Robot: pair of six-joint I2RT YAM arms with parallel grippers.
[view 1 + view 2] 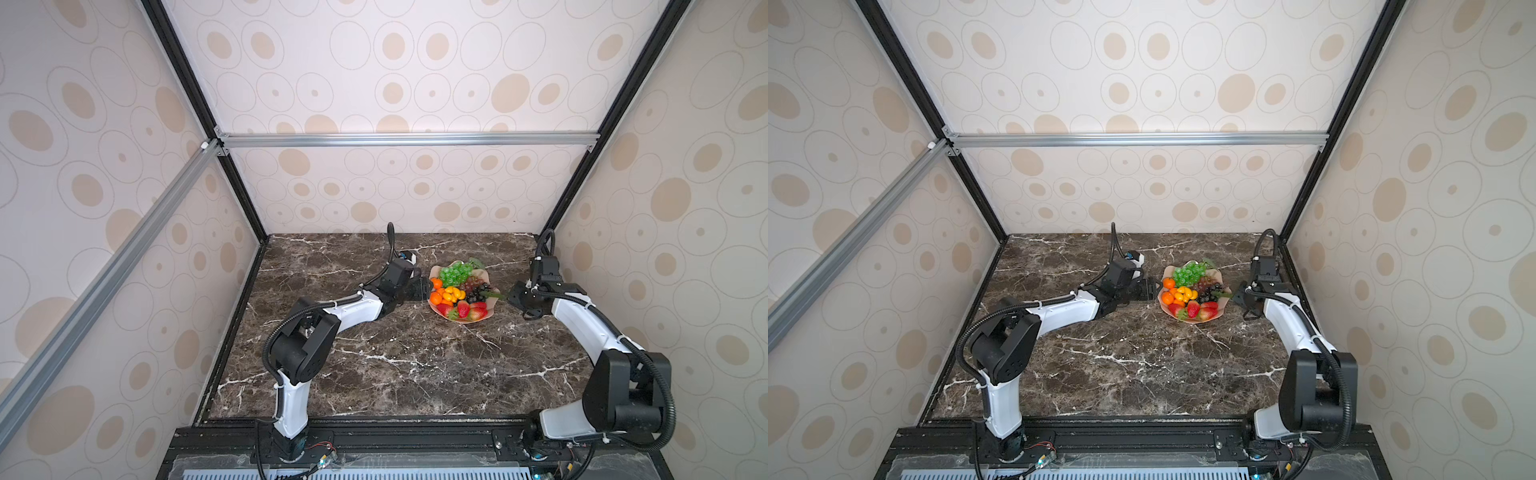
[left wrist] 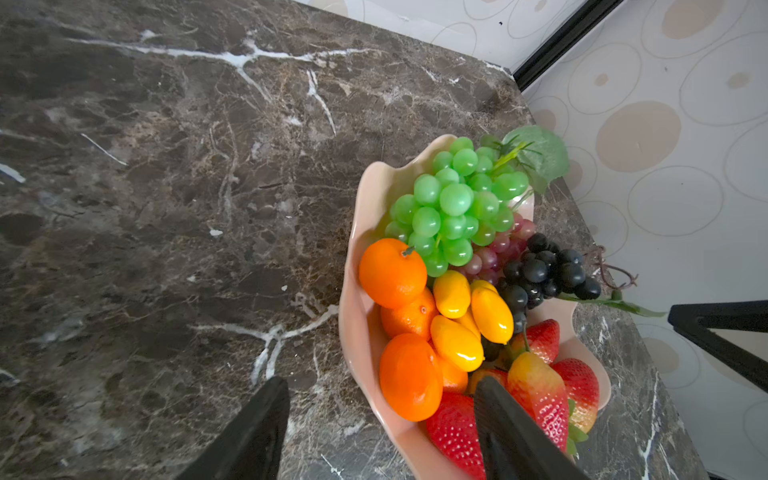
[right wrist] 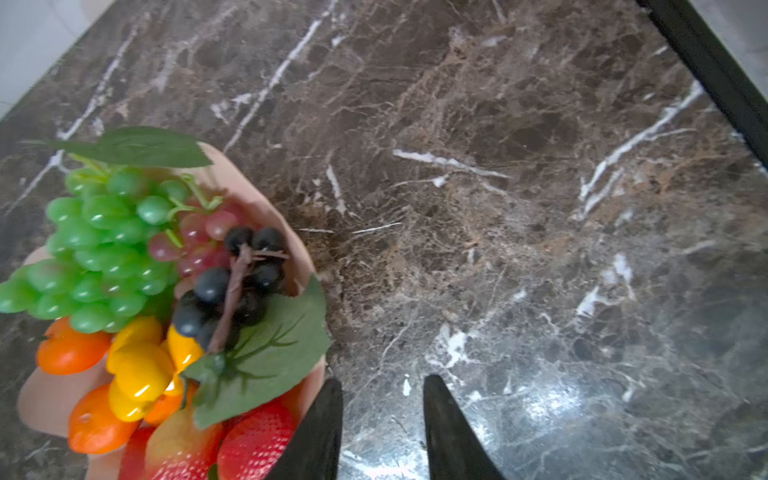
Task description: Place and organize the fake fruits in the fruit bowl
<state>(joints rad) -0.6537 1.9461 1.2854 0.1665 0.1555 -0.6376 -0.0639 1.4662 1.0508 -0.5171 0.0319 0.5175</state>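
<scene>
The fruit bowl (image 1: pixel 434 272) (image 1: pixel 1167 272), pale pink with a wavy rim, stands on the marble table right of middle. In it lie the fake fruits: green grapes (image 2: pixel 453 199), red-purple grapes (image 2: pixel 498 249), black grapes (image 2: pixel 540 270), tangerines (image 2: pixel 390 272), kumquats (image 2: pixel 453 293) and strawberries (image 2: pixel 453 428). My left gripper (image 2: pixel 380 381) (image 1: pixel 424 289) is open at the bowl's left side. Its jaws straddle the rim, one over the table, one over the strawberries, gripping nothing. My right gripper (image 3: pixel 383 380) (image 1: pixel 513 295) hangs open just off the bowl's right rim (image 3: pixel 249 199), with only marble between its fingers.
The dark marble table (image 1: pixel 395 365) is boxed in by patterned walls (image 1: pixel 415 195) on three sides, with black frame posts (image 1: pixel 552 216) in the back corners. The arm bases stand on a black rail (image 1: pixel 415 436) along the front edge.
</scene>
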